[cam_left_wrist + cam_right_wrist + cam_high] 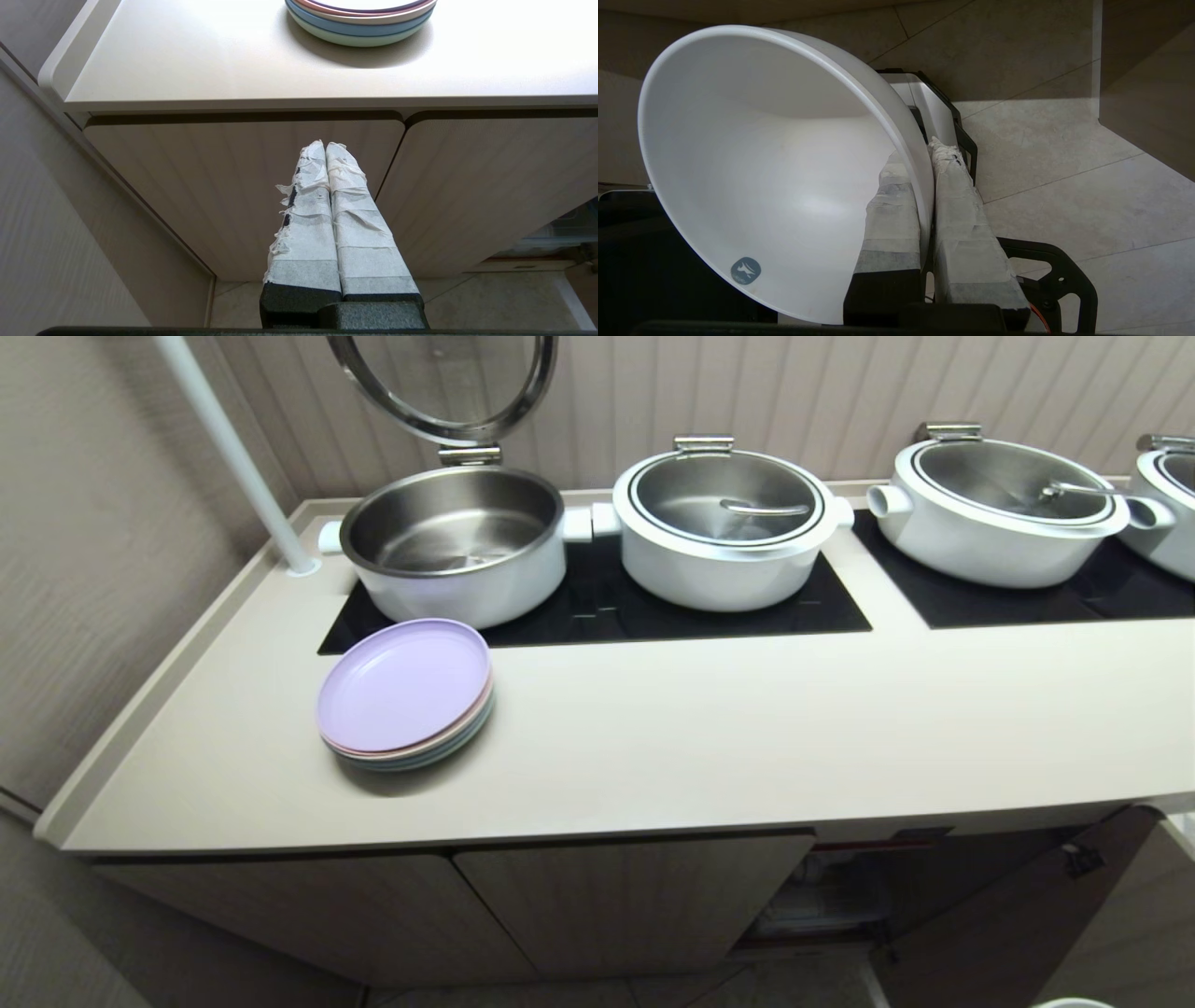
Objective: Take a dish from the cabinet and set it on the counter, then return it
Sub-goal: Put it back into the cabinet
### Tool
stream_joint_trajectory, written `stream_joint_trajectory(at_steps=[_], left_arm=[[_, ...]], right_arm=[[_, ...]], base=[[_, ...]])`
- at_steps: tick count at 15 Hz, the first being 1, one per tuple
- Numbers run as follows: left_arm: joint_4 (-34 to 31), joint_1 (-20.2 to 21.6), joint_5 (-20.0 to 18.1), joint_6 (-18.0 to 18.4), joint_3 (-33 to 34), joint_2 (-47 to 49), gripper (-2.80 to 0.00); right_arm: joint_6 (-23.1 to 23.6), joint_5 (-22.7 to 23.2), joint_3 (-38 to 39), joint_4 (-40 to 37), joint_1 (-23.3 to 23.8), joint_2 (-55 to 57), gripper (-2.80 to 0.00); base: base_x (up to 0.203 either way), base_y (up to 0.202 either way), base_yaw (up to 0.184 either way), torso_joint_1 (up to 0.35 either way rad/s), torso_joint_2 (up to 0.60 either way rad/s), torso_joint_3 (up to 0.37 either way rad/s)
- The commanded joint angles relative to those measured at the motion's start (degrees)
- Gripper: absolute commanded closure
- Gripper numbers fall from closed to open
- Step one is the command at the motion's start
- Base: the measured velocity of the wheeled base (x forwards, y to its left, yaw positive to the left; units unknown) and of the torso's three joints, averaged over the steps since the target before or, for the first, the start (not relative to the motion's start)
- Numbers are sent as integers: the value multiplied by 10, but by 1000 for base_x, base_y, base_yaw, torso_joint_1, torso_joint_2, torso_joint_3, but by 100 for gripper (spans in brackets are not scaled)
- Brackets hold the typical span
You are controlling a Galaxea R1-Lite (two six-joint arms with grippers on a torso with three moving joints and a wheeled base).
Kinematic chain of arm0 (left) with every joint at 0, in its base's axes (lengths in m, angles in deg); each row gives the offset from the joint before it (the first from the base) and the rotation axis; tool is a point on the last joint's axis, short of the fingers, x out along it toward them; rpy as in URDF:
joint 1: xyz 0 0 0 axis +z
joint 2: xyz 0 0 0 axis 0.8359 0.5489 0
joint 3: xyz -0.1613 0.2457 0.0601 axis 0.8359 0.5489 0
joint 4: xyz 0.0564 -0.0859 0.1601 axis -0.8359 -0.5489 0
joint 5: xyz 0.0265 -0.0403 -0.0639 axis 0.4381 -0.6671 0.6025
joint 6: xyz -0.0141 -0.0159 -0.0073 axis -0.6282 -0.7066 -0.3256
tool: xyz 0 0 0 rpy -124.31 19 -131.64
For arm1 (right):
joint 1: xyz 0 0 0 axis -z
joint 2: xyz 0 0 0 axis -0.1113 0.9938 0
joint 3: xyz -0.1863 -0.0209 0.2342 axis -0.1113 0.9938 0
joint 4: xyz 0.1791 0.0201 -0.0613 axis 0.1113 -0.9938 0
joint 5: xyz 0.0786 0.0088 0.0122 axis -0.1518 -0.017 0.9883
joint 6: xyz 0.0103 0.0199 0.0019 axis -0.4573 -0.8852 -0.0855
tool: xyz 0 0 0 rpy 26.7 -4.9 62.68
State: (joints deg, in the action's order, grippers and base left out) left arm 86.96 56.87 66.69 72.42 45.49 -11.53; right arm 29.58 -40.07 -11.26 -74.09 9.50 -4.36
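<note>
The dish (761, 163), a deep white bowl with a small grey mark inside, shows well only in the right wrist view. My right gripper (924, 156) is shut on its rim, one taped finger inside the bowl and one outside. The bowl hangs tilted over the tiled floor (1064, 154), low and almost out of the head view. The cream counter (700, 728) lies ahead, above the beige cabinet (607, 905), whose right door (1018, 915) stands open on a dim shelf. My left gripper (325, 145) is parked, shut and empty, facing the closed fluted doors (224, 186).
A stack of pastel plates (406, 695) sits at the counter's front left. Behind it an open steel pot (457, 541) and lidded white pots (724, 527) (999, 509) stand on black cooktop panels. A white pole (233, 448) rises at the back left. A wall (93, 569) closes the left side.
</note>
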Motion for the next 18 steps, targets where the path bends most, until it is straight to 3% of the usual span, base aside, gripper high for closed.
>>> stream_joint_trajectory(at_steps=[1,7,18], left_arm=[[0,0,0,0,0,0,0],[0,0,0,0,0,0,0],[0,0,0,0,0,0,0]], right_arm=[[-1,1,0,-1,-1,2,0],[-8,1,0,-1,-1,-1,0],[-8,1,0,-1,0,-1,0]], base=[[0,0,0,0,0,0],[-2,-30,2,1,0,0],[0,-192,3,4,3,3]])
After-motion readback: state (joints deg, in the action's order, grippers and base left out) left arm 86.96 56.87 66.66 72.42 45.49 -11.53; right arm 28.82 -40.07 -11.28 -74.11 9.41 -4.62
